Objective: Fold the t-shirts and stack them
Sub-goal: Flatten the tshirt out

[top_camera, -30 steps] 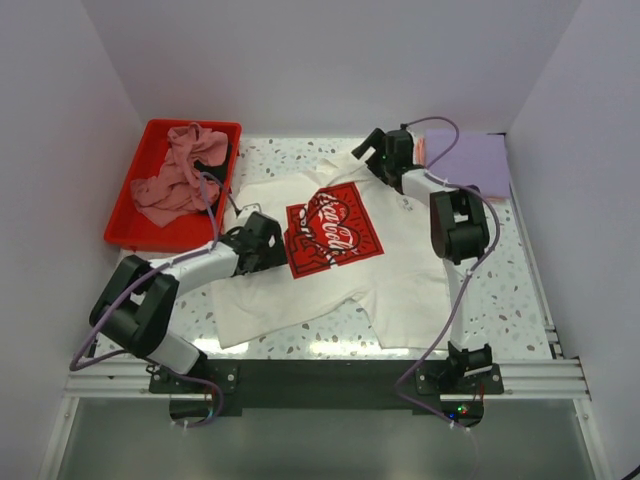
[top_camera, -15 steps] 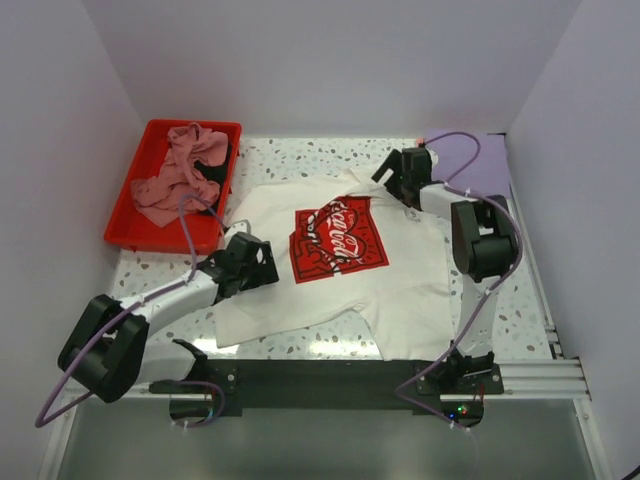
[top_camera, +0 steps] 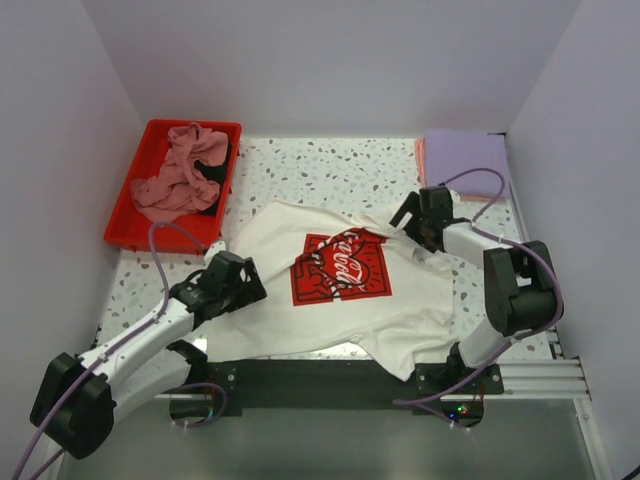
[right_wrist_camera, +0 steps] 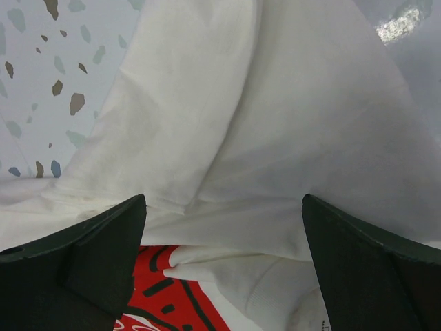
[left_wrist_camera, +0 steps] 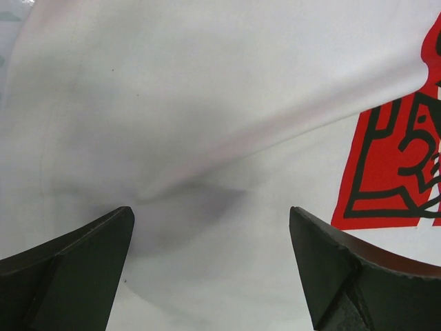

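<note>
The white t-shirt (top_camera: 405, 300) with the red square print (top_camera: 342, 268) lies spread and rumpled on the speckled table (top_camera: 330, 165), its hem at the left. My left gripper (top_camera: 238, 280) rests on the shirt's left side, jaws wide open over plain white cloth (left_wrist_camera: 207, 138), with the print (left_wrist_camera: 393, 165) to its right. My right gripper (top_camera: 415, 215) stands open over the collar area, where folds of white cloth (right_wrist_camera: 275, 138) and the ribbed collar (right_wrist_camera: 275, 300) lie between its fingers. A folded lavender t-shirt (top_camera: 467, 157) sits on a salmon-pink one (top_camera: 421, 152) at the back right.
A red tray (top_camera: 150, 132) at the back left holds a crumpled dusty-pink t-shirt (top_camera: 180, 178) and a bit of black cloth (top_camera: 208, 165). White walls close in the table on three sides. The arm bases stand on a black rail (top_camera: 320, 378) at the near edge.
Both arms have drawn back toward the near edge, and the white t-shirt has slid that way with them. The right gripper has left the back right stack. Both stay open.
</note>
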Robot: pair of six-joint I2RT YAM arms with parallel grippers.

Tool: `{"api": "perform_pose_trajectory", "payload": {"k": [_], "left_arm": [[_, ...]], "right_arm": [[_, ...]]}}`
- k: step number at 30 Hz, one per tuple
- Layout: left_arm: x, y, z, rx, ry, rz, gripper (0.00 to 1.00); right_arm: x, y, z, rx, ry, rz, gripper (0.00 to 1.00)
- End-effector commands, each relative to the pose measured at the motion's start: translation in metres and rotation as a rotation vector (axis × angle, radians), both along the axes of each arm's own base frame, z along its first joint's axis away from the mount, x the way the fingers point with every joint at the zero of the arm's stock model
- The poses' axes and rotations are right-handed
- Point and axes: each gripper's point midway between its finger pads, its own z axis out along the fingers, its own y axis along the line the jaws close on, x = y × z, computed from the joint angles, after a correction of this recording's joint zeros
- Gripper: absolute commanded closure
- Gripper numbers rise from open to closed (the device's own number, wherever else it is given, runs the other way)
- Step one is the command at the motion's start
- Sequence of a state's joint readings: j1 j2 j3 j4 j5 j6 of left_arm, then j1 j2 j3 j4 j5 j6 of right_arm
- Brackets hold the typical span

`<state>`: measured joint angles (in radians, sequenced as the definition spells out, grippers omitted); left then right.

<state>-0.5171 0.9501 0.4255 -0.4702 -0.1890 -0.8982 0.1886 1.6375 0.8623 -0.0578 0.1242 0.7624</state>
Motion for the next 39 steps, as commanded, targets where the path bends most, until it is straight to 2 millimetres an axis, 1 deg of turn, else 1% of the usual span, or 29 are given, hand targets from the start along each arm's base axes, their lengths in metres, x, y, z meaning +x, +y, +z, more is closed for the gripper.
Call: {"api": "perform_pose_trajectory", "payload": {"k": [1, 2, 3, 5, 6, 8, 9, 10, 11, 12, 13, 14, 15, 16, 17, 20, 21, 23, 25, 26, 27, 28, 29, 31, 35, 38, 39], "left_arm": [[0.002, 0.005, 0.021, -0.004, -0.039, 0.027, 0.00], [0.008, 0.003, 0.028, -0.013, -0.068, 0.025, 0.00], [0.016, -0.002, 0.040, -0.026, -0.099, 0.017, 0.00], [0.027, -0.006, 0.048, -0.023, -0.125, 0.005, 0.00], [0.034, -0.010, 0.057, -0.028, -0.146, -0.002, 0.00], [0.044, -0.017, 0.062, -0.032, -0.165, -0.025, 0.00], [0.047, -0.020, 0.063, -0.033, -0.170, -0.036, 0.00], [0.049, -0.023, 0.062, -0.037, -0.170, -0.058, 0.00], [0.055, -0.029, 0.062, -0.045, -0.177, -0.068, 0.00], [0.057, -0.031, 0.060, -0.046, -0.174, -0.078, 0.00], [0.062, -0.033, 0.057, -0.038, -0.169, -0.084, 0.00], [0.065, -0.035, 0.057, -0.035, -0.170, -0.087, 0.00], [0.066, -0.035, 0.055, -0.027, -0.165, -0.085, 0.00], [0.070, -0.036, 0.050, -0.016, -0.161, -0.089, 0.00], [0.072, -0.036, 0.048, -0.013, -0.160, -0.093, 0.00], [0.078, -0.041, 0.042, -0.009, -0.155, -0.108, 0.00], [0.079, -0.041, 0.040, -0.005, -0.149, -0.109, 0.00], [0.081, -0.041, 0.032, 0.010, -0.135, -0.110, 0.00], [0.082, -0.039, 0.026, 0.027, -0.124, -0.104, 0.00], [0.081, -0.037, 0.022, 0.034, -0.116, -0.100, 0.00], [0.081, -0.036, 0.020, 0.041, -0.111, -0.097, 0.00], [0.080, -0.036, 0.015, 0.047, -0.098, -0.096, 0.00], [0.079, -0.035, 0.012, 0.052, -0.088, -0.095, 0.00], [0.078, -0.033, 0.006, 0.062, -0.072, -0.092, 0.00], [0.074, -0.030, -0.003, 0.078, -0.048, -0.085, 0.00], [0.073, -0.028, -0.007, 0.088, -0.032, -0.085, 0.00], [0.073, -0.029, -0.008, 0.089, -0.029, -0.084, 0.00]], "right_arm": [[0.009, -0.008, 0.025, -0.087, -0.032, 0.062, 0.01], [0.012, -0.006, 0.029, -0.092, -0.036, 0.085, 0.01], [0.020, -0.002, 0.037, -0.097, -0.052, 0.107, 0.01], [0.026, 0.006, 0.045, -0.114, -0.066, 0.187, 0.01], [0.033, 0.014, 0.055, -0.124, -0.089, 0.225, 0.01], [0.038, 0.022, 0.061, -0.173, -0.103, 0.325, 0.01], [0.041, 0.031, 0.069, -0.192, -0.112, 0.370, 0.01], [0.041, 0.034, 0.064, -0.234, -0.097, 0.428, 0.01], [0.045, 0.039, 0.071, -0.255, -0.104, 0.460, 0.01], [0.039, 0.048, 0.066, -0.283, -0.075, 0.513, 0.01], [0.037, 0.048, 0.054, -0.326, -0.034, 0.541, 0.01], [0.041, 0.036, 0.056, -0.405, -0.012, 0.483, 0.01], [0.037, 0.032, 0.049, -0.429, 0.029, 0.474, 0.01], [0.036, 0.030, 0.045, -0.426, 0.044, 0.459, 0.01], [0.037, 0.023, 0.040, -0.448, 0.060, 0.425, 0.01], [0.044, 0.009, 0.034, -0.412, 0.090, 0.337, 0.01], [0.045, 0.002, 0.031, -0.391, 0.109, 0.311, 0.01], [0.051, -0.005, 0.029, -0.370, 0.113, 0.268, 0.02], [0.059, -0.010, 0.024, -0.370, 0.116, 0.261, 0.04], [0.067, -0.009, 0.030, -0.373, 0.098, 0.255, 0.07], [0.068, -0.011, 0.022, -0.374, 0.121, 0.257, 0.09], [0.071, -0.013, 0.021, -0.377, 0.123, 0.242, 0.11], [0.077, -0.015, 0.024, -0.380, 0.116, 0.227, 0.16], [0.080, -0.024, 0.017, -0.381, 0.140, 0.190, 0.18], [0.088, -0.030, 0.012, -0.368, 0.130, 0.164, 0.26], [0.090, -0.034, 0.008, -0.380, 0.140, 0.155, 0.36], [0.090, -0.038, 0.007, -0.392, 0.148, 0.145, 0.37]]}}
